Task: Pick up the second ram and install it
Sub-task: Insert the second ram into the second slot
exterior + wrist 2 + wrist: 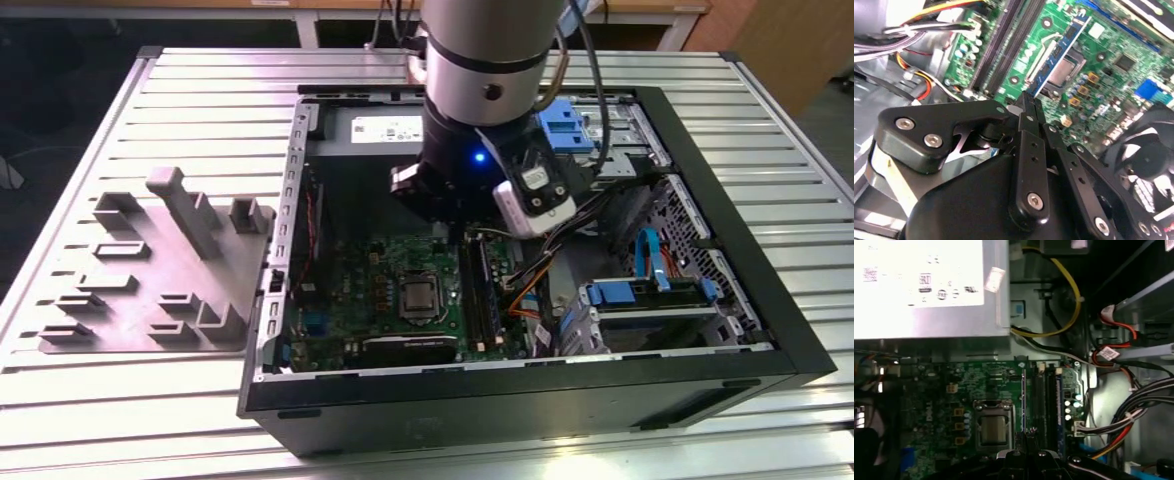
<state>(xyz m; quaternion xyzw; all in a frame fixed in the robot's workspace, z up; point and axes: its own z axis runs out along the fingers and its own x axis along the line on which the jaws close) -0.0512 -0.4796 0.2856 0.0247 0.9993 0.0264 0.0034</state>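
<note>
My gripper (1026, 100) is shut on the second ram (1061, 55), a thin blue-green strip that reaches away from the black fingertips over the motherboard (1104, 45). In the first wrist view the ram (1024, 400) shows edge-on as a thin line rising from the gripper (1027, 434). It hangs between the processor socket (994, 427) and the long black slot rails (1040, 405). Whether it touches a slot I cannot tell. In the exterior view the arm's wrist (474, 160) stands inside the open computer case (747, 330), above the motherboard (400, 300).
The grey power-supply box (929, 290) sits at the case's far end. Cable bundles (1134, 420) and blue drive cages (641, 295) crowd the exterior view's right side. A black fan (1149, 165) lies beside the gripper. The grey fixture (160, 270) stands on the table at the exterior view's left.
</note>
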